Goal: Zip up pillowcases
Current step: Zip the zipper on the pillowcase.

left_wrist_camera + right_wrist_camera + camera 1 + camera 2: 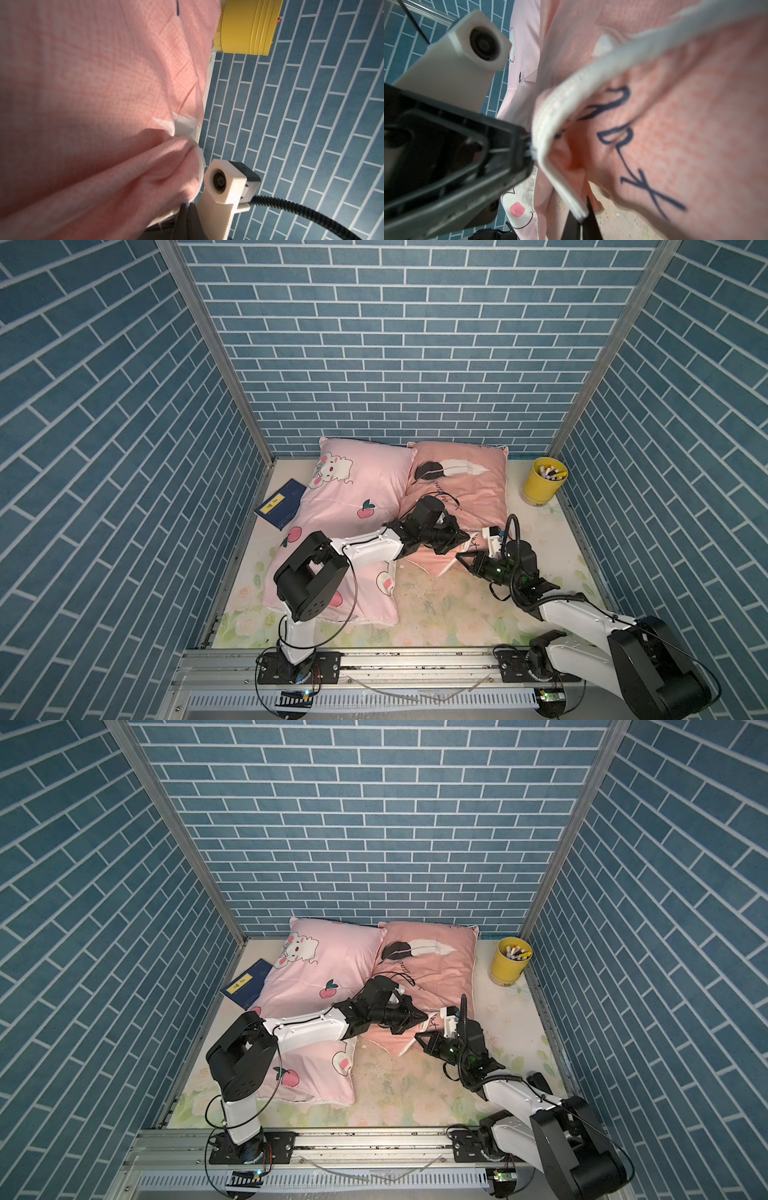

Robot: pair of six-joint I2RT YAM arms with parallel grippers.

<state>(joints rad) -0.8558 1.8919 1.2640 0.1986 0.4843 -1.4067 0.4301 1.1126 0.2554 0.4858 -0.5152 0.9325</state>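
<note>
Blue brick-patterned walls enclose a floral-printed tabletop. In both top views, a pale pink stuffed pillow with cartoon bunny and peaches lies on it left of centre, running toward the lower left. A salmon-pink stuffed pillow with black-and-white feathers and script lies just right of it at centre, and their inner edges touch. A dark blue flat booklet sits at the bunny pillow's left edge. A yellow ribbed cup of markers stands at the right, apart from the salmon pillow.

The left gripper stretches across the bunny pillow to the salmon pillow's lower corner. Its jaws are closed tight on the white zipper band where the band folds. The right gripper, just below it, is pinched closed on the same band's end, as the right wrist view shows. Salmon cloth bunches against the left gripper in the left wrist view.
</note>
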